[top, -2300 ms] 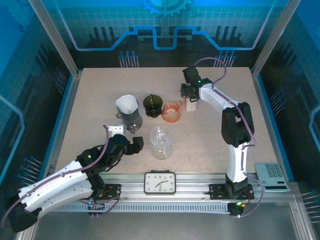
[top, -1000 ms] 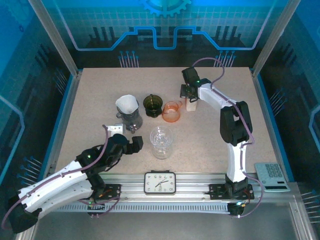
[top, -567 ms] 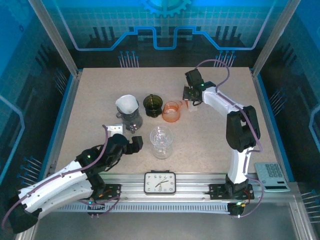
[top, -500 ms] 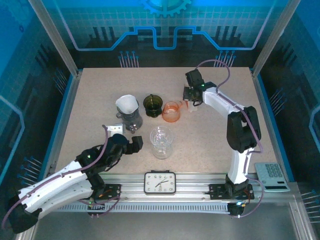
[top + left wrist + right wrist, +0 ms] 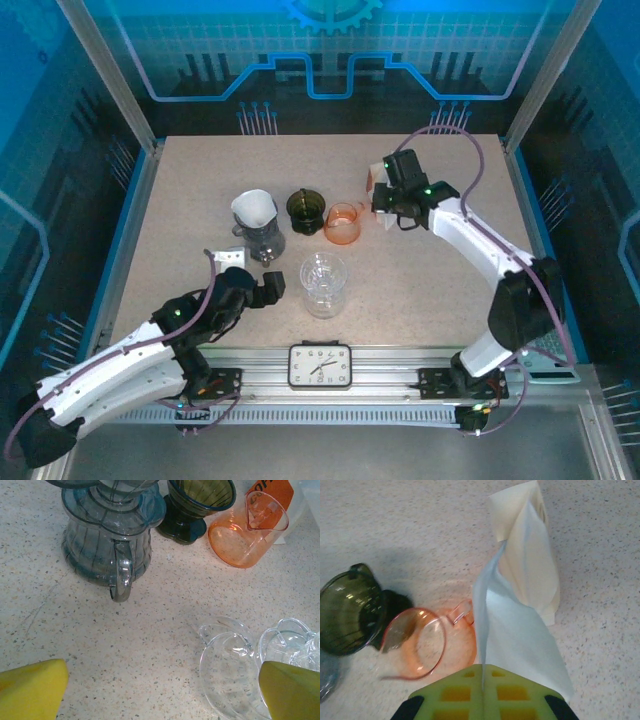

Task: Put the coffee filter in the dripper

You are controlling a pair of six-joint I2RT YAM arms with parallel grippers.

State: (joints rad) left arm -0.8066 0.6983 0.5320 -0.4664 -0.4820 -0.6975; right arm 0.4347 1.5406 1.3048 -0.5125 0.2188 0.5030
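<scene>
My right gripper point(image 5: 482, 681) is shut on a white paper coffee filter point(image 5: 520, 630), which hangs pinched at its edge between the yellow-green fingers. Just beyond it stands the cream pack of filters point(image 5: 527, 555). The orange jug point(image 5: 427, 642) sits on the table to the left of the held filter. From above, the right gripper point(image 5: 383, 197) hovers just right of the orange jug point(image 5: 343, 223). My left gripper point(image 5: 272, 288) rests open near the front, with nothing between its yellow fingertips point(image 5: 30, 690).
A dark green dripper point(image 5: 307, 210) stands left of the orange jug. Further left, a grey-blue carafe point(image 5: 260, 235) carries a dripper lined with a white filter. A clear glass server point(image 5: 323, 283) sits mid-table, and a clock point(image 5: 321, 365) lies at the front rail.
The right arm has swung out to the right and its gripper has lifted away from the pack with one filter pinched in it. The left arm has not moved.
</scene>
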